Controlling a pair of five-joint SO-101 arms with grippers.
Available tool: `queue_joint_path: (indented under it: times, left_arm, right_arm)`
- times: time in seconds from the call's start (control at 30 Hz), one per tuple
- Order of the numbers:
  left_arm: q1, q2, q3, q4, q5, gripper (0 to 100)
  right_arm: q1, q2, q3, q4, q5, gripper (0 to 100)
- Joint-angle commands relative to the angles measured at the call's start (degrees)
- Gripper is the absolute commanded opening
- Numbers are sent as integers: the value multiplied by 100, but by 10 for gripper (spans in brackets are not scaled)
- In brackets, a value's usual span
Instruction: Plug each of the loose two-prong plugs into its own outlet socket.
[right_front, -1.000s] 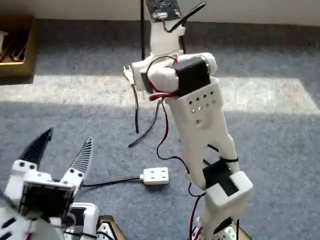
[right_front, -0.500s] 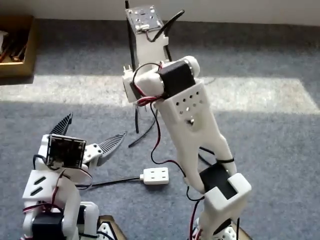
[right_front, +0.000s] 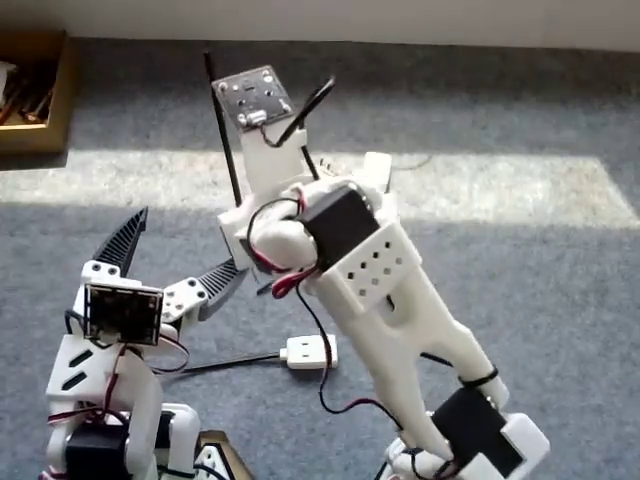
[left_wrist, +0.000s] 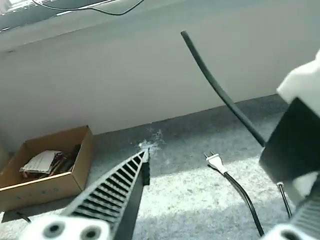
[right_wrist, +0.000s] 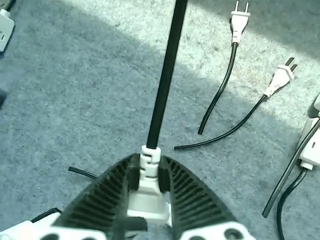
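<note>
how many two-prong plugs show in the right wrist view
3. One plug is clamped in the right gripper. A second plug and a third plug lie loose on the carpet ahead of it. Others may be hidden.

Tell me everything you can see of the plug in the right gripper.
The plug is white and plastic-looking, with a ribbed collar where its stiff black cord leaves. The right gripper is shut on its body, gripping from both sides. It's held off the grey carpet, cord end pointing away from the wrist. Prongs are hidden.
</note>
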Motion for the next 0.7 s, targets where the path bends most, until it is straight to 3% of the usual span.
queue_joint_path:
  times: [0.0, 0.13, 0.43, 0.67]
  left_arm:
    - [189, 48, -57, -132, 62, 444]
    - [330, 259, 268, -492, 62, 443]
    - [295, 2141, 620, -1890, 62, 443]
    - [295, 2440, 532, -2004, 26, 443]
  right_arm:
    - [-75, -620, 593, -418, -53, 5]
    - [-84, -875, 699, -488, -62, 5]
    - [84, -1323, 690, 22, 290, 5]
    - [743, -1385, 716, 251, 738, 5]
